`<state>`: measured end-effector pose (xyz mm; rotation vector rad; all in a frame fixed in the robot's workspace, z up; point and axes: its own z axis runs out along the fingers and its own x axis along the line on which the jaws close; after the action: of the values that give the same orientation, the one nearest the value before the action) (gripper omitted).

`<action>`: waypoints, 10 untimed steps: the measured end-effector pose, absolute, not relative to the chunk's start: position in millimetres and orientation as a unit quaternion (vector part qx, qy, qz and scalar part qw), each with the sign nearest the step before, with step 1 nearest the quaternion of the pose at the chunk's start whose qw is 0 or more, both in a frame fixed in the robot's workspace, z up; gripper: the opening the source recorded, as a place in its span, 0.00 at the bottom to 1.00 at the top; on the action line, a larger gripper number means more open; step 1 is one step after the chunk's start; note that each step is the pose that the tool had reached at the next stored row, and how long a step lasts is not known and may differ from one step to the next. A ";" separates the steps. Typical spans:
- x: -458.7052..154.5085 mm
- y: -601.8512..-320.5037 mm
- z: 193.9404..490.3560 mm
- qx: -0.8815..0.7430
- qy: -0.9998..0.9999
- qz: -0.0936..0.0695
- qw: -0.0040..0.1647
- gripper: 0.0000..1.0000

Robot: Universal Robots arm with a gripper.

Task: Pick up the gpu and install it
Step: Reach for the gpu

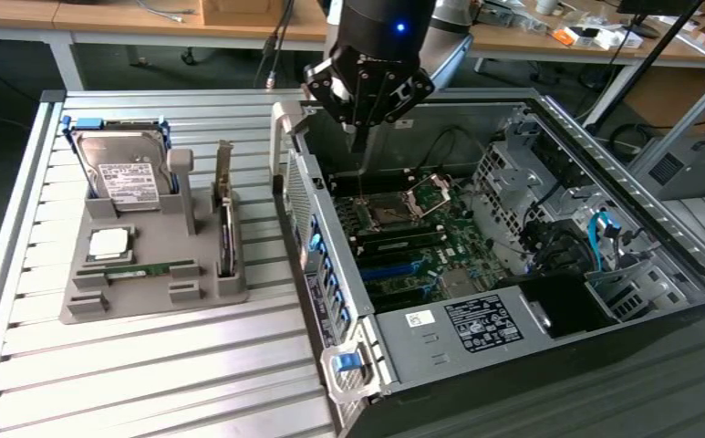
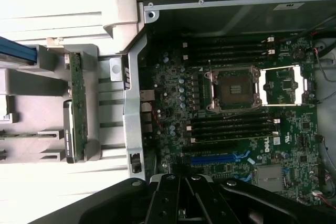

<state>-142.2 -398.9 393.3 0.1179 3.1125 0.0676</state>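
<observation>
gripper point(image 1: 355, 137) is seen pinched shut, empty, over the open case point(image 1: 626, 182); gpu point(image 1: 223, 219) is stood on edge in the grey holder point(image 1: 145, 283) at the exterior view's left. card could get knocked if approached shut

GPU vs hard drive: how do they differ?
The gpu is a thin dark card on edge; the hard drive is a boxy silver block with a white label. The gpu stands nearer the computer case than the hard drive. Both stand in the grey holder.

Blk gripper point(image 1: 355, 139) w/ screwed linkages point(image 2: 167, 199); blue LED point(image 1: 399, 27) on blk wrist point(image 1: 370, 41)
</observation>
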 end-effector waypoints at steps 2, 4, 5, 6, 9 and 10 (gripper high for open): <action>-142.6 -398.9 393.3 0.038 0.999 0.022 0.013 0.10; -143.0 -398.9 393.3 0.038 0.999 0.022 0.013 0.10; -143.1 -398.9 393.3 0.038 0.999 0.022 0.013 0.10; -143.3 -398.9 393.3 0.038 0.999 0.022 0.013 0.10; -143.9 -398.9 393.3 0.038 0.999 0.022 0.013 0.10; -144.1 -398.9 393.3 0.038 0.999 0.022 0.013 0.10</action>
<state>-144.1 -398.9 393.3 0.1179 3.1125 0.0676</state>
